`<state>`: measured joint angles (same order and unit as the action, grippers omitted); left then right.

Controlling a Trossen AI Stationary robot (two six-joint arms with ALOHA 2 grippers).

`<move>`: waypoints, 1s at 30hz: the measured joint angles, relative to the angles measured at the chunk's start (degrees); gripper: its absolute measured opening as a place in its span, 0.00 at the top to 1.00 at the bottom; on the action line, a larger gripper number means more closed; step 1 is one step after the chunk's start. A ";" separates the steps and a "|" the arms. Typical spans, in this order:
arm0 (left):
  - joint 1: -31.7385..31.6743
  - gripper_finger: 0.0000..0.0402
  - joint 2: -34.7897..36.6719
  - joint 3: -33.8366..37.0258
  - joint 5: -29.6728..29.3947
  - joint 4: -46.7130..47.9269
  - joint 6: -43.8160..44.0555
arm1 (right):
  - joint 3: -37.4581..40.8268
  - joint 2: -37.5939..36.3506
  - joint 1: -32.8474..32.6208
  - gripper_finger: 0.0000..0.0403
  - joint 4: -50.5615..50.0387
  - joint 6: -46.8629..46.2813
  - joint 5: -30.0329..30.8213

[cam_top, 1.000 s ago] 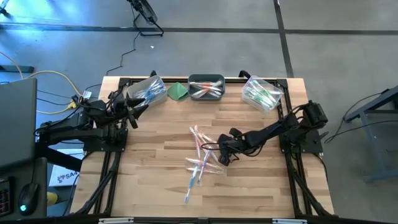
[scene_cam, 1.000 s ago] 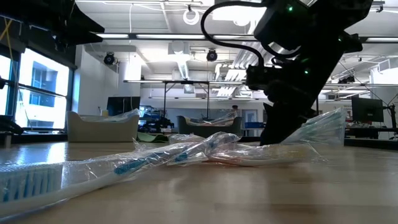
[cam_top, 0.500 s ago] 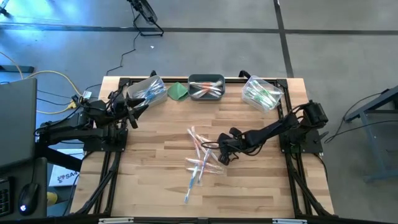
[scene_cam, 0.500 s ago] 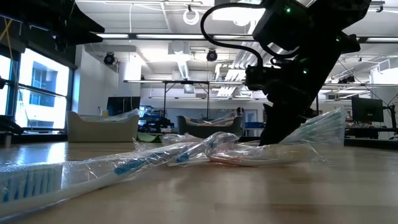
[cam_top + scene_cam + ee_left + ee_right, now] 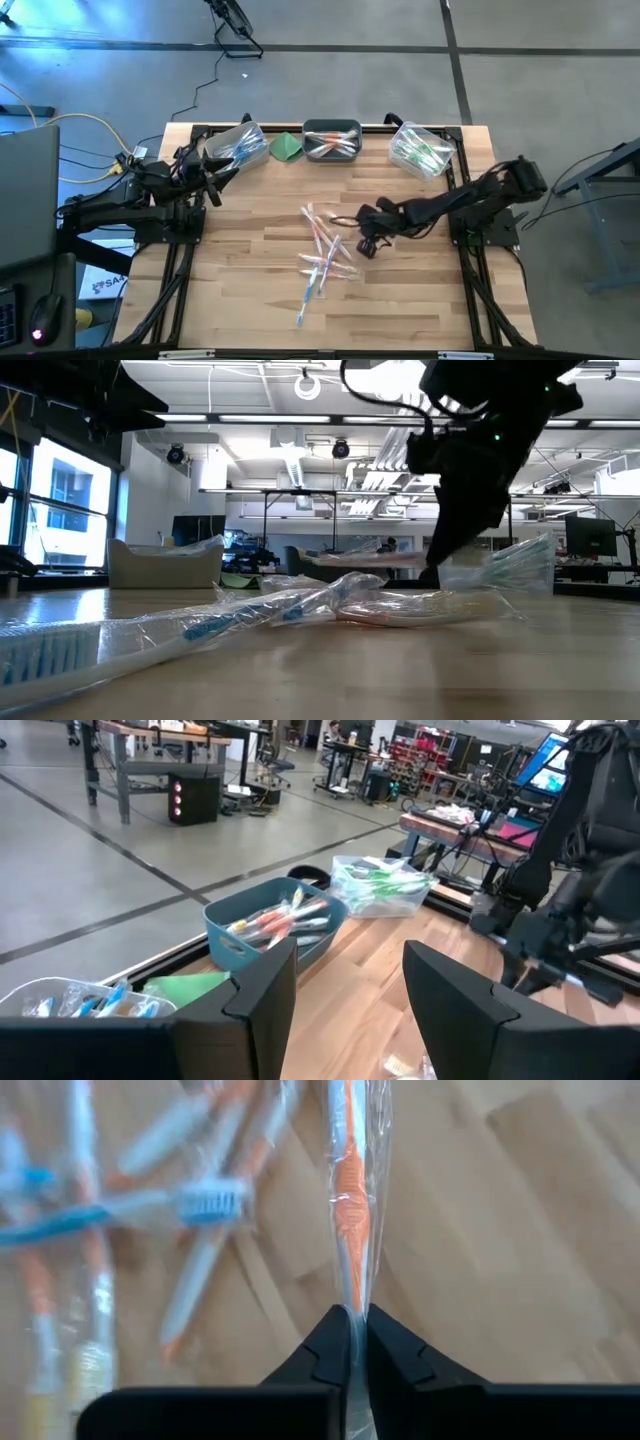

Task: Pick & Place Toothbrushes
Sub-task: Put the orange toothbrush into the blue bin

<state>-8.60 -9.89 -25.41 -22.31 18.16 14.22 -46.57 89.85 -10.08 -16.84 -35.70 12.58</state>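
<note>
Near edge of the pale wood-plank surface (image 5: 240,300): bare boards, open room on both sides. Just beyond, mid-surface, a loose pile of thin see-through wrapped toothbrushes with blue and orange parts (image 5: 322,262), crossing one another, lying flat.

Right tool (image 5: 366,246) at the pile's right edge, fingers together, clamped on one orange-handled toothbrush in clear wrap (image 5: 352,1200); in the right wrist view the wrap is pinched between the two dark fingertips (image 5: 330,1345). In the low view that toothbrush (image 5: 360,559) hangs lifted above the pile, roughly level. Right of the pile, bare boards out to the surface's right side.

Left tool (image 5: 228,172) waits near the far-left corner, fingers (image 5: 262,995) standing apart, nothing between them.

Far edge, left to right:
- clear plastic bin (image 5: 236,145), tilted, blue-toned toothbrushes inside
- folded green cloth (image 5: 287,147), just beside it
- dark teal rectangular bin (image 5: 331,141), orange-toned toothbrushes inside
- clear plastic bin at the right (image 5: 421,150), tilted, green-toned toothbrushes inside

Open boards between the pile and the bins.
</note>
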 joint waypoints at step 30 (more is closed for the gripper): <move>0.00 0.55 0.00 0.00 0.02 0.01 9.05 | -0.07 -20.48 12.19 0.98 0.36 4.45 -0.55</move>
<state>-8.60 -9.89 -25.41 -22.28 18.17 23.27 -46.63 69.36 2.11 -16.47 -31.25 12.03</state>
